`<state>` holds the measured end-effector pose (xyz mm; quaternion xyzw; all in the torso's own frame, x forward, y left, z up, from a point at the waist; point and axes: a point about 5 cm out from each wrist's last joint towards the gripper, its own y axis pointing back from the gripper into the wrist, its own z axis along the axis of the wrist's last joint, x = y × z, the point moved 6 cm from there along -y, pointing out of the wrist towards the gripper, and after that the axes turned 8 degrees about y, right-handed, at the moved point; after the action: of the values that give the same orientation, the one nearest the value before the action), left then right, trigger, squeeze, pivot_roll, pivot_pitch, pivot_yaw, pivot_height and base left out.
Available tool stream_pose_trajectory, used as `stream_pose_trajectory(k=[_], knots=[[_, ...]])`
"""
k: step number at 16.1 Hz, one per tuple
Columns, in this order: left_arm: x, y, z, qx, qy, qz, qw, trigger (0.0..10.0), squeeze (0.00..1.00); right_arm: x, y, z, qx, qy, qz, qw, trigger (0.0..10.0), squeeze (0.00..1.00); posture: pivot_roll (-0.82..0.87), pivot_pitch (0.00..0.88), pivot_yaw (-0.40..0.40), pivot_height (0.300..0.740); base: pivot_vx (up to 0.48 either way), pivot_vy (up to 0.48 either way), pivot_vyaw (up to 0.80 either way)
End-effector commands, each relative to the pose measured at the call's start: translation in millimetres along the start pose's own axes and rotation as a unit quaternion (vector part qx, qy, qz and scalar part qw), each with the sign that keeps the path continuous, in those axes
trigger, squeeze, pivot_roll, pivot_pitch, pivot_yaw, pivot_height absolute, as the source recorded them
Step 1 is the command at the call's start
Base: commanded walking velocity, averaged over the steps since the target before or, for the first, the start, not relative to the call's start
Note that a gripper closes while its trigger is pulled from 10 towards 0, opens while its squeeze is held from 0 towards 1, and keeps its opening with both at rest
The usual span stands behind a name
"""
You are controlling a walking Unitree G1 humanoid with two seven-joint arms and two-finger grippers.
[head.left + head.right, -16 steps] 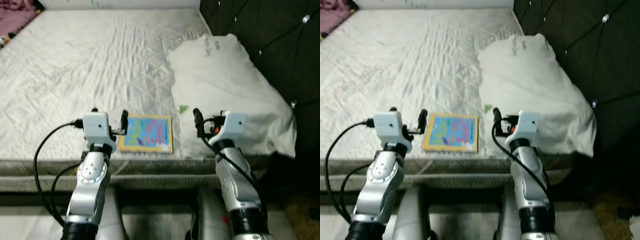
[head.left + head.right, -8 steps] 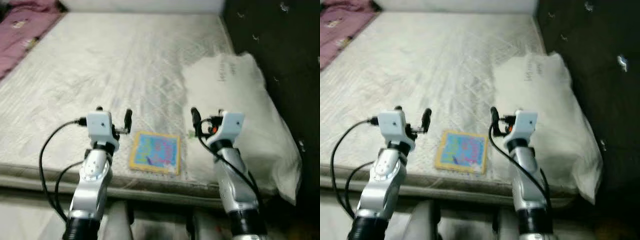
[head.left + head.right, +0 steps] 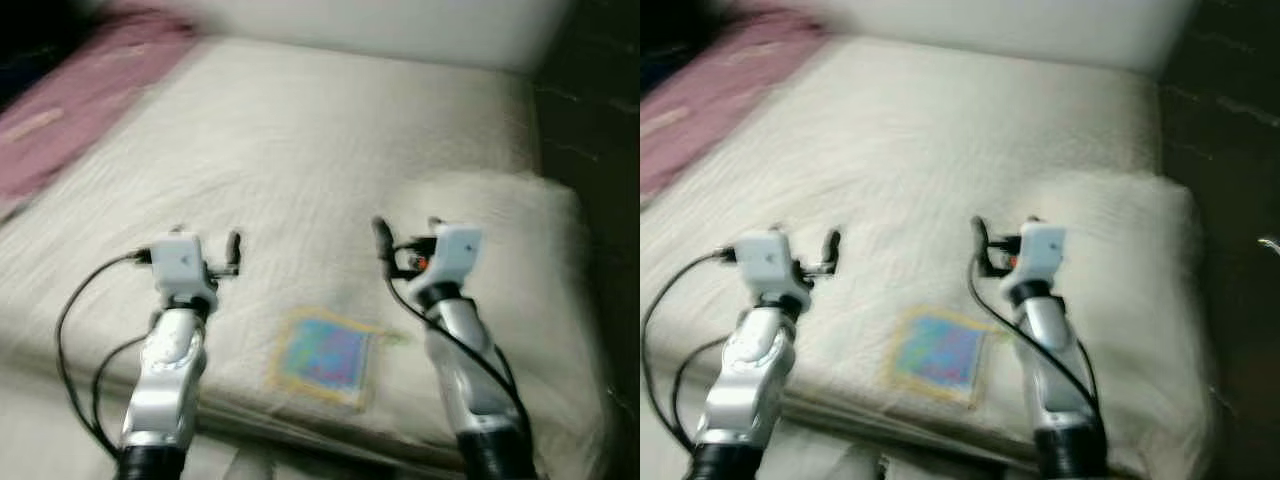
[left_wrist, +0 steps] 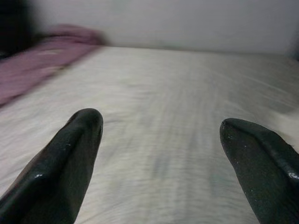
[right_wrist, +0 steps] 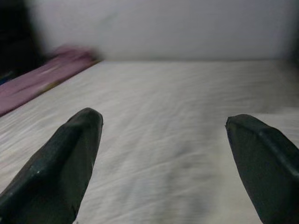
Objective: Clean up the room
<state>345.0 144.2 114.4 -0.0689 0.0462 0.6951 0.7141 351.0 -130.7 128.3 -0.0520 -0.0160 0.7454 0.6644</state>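
Both our hands hover above the bed, each with its two black fingers spread wide and holding nothing: the left hand at lower left of the head view, the right hand right of centre. Between our arms, near the bed's front edge at lower centre, lies a flat colourful book, blurred. A white pillow sits at right, a purple blanket at upper left.
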Motion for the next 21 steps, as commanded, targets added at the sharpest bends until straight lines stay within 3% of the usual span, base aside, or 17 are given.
stream_pose_trajectory(k=[1, 3, 9, 12, 16, 21], knots=[[-16.4, 0.0, -2.3, 0.006, 0.009, -0.024, 1.0, 10.0, 0.0, -11.7, 5.6, -6.4, 0.011, 0.019, -0.013, 1.0, 10.0, 0.0, 0.03, 0.007, 0.028, 0.74, 0.0, 0.0, 0.0], [-15.3, -1.2, -5.6, 0.015, 0.022, -0.025, 0.999, 10.0, 0.0, -8.0, 4.9, -1.4, 0.001, 0.034, -0.004, 0.999, 10.0, 0.0, 0.02, 0.008, 0.031, 0.74, 0.0, 0.0, 0.0], [-24.4, -5.2, -1.1, 0.011, 0.039, -0.04, 0.998, 10.0, 0.0, -5.8, 3.1, -10.1, 0.022, 0.015, -0.007, 1.0, 10.0, 0.0, 0.02, 0.016, 0.027, 0.74, 0.0, 0.0, 0.0], [-22.3, -7.6, -2.0, 0.017, 0.045, -0.031, 0.998, 10.0, 0.0, -4.0, 2.9, -16.7, 0.039, 0.013, -0.003, 0.999, 10.0, 0.0, 0.02, 0.022, 0.026, 0.74, 0.0, 0.48, 0.0], [-32.5, -7.5, 0.9, 0.014, 0.088, -0.059, 0.994, 10.0, 0.0, 6.2, 2.2, -21.6, 0.054, 0.021, 0.023, 0.998, 10.0, 0.0, 0.02, 0.029, 0.028, 0.74, 0.0, 0.48, 0.0], [-34.4, -7.7, 2.3, 0.013, 0.097, -0.064, 0.993, 10.0, 0.0, 2.2, 2.0, -26.2, 0.067, 0.042, 0.014, 0.997, 10.0, 0.0, 0.02, 0.031, 0.028, 0.74, 0.0, 0.48, 0.0]])
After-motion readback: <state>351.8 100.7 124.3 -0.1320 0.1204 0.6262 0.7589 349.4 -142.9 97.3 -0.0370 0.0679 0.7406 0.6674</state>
